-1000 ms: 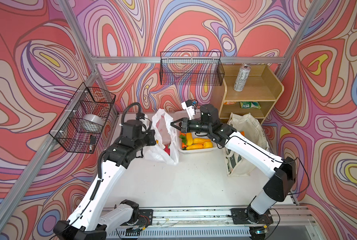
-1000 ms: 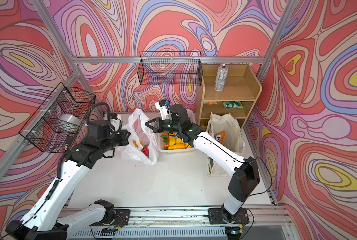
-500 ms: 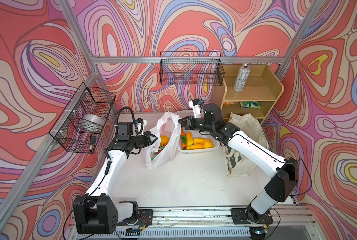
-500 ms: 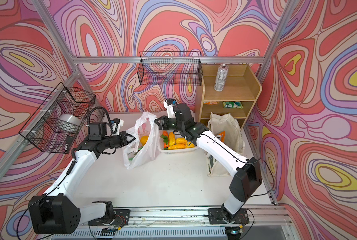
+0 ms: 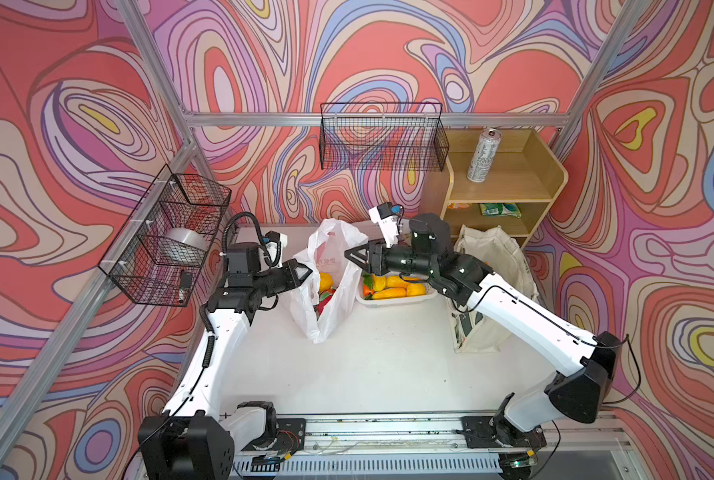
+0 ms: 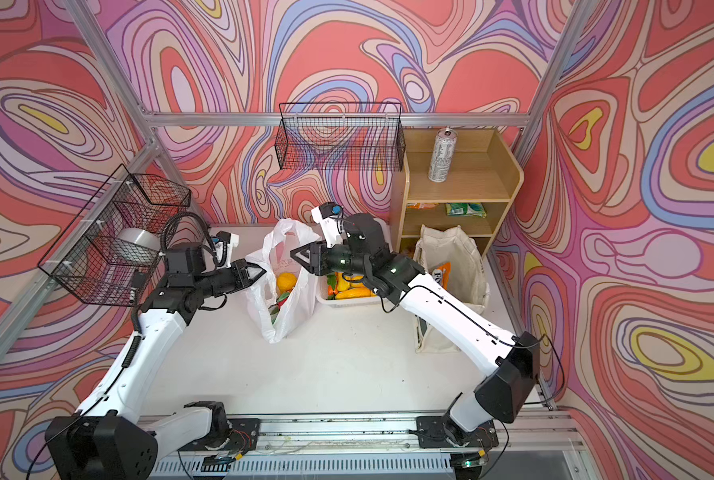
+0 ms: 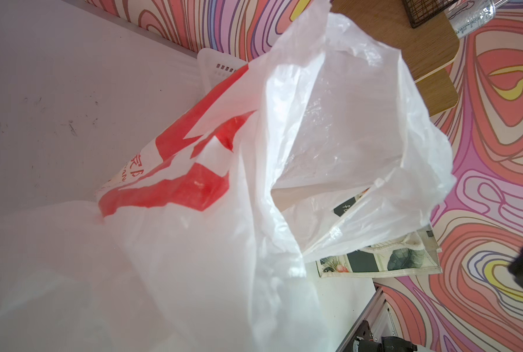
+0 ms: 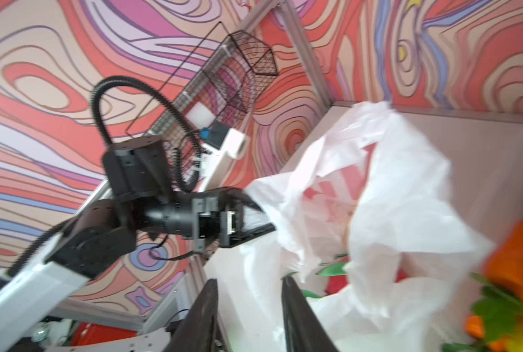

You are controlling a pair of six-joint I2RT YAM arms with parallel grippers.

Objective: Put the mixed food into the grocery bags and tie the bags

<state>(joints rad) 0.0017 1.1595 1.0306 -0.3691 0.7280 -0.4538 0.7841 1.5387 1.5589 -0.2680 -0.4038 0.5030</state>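
The left gripper (image 5: pixel 303 272) is clenching shut on the rim nearest it of the white plastic carrier bag (image 5: pixel 340 309), holding that side of the mouth up off the worktop (image 5: pixel 368 374). Facing it across the mouth, the right gripper (image 5: pixel 353 257) is hovering just beside the opposite rim. Its jaws are standing apart, with nothing clamped between them. Between the two grippers the bag is gaping open, and a yellow lemon (image 5: pixel 325 281) and a red-and-green piece (image 5: pixel 324 300) are lying inside. Filling therefore looks to be partway along.

Just below the right gripper's wrist, the white lattice basket (image 5: pixel 392 300) is holding several yellow and orange toy produce pieces (image 5: pixel 392 289) that are waiting to be bagged. Behind that arm the cream canvas tote (image 5: pixel 492 257) is standing open, and in a top view an orange packet (image 6: pixel 442 272) is showing inside it.

Farther beyond the right gripper, the wooden shelf (image 5: pixel 509 187) is carrying a tall silver can (image 5: pixel 483 154) on top and a green snack packet (image 5: pixel 499 210) one level down. Well behind the left gripper, a wire wall basket (image 5: pixel 139 266) is holding a silvery cylinder (image 5: pixel 185 241), possibly another can.

Neither bag is looking tied, so most of the loading and both knots appear to be left.
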